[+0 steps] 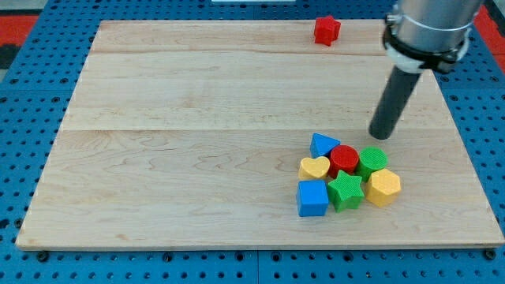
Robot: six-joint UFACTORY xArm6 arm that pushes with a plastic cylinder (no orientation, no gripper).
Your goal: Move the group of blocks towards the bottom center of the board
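Tip (381,134) being held just above-right of cluster, near green cylinder (372,160), apart from blue triangle (322,145): likely for leftward push toward surface (197,158) bottom centre. No pincer fitted; state can't be told.

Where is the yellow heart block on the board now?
The yellow heart block lies at the left edge of the cluster, lower right of the board, touching the red cylinder and above the blue cube.

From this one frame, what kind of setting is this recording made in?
Probably a robotics lab bench: a wooden board on a blue perforated base, my tip just above a cluster of coloured blocks, a red block lying apart.
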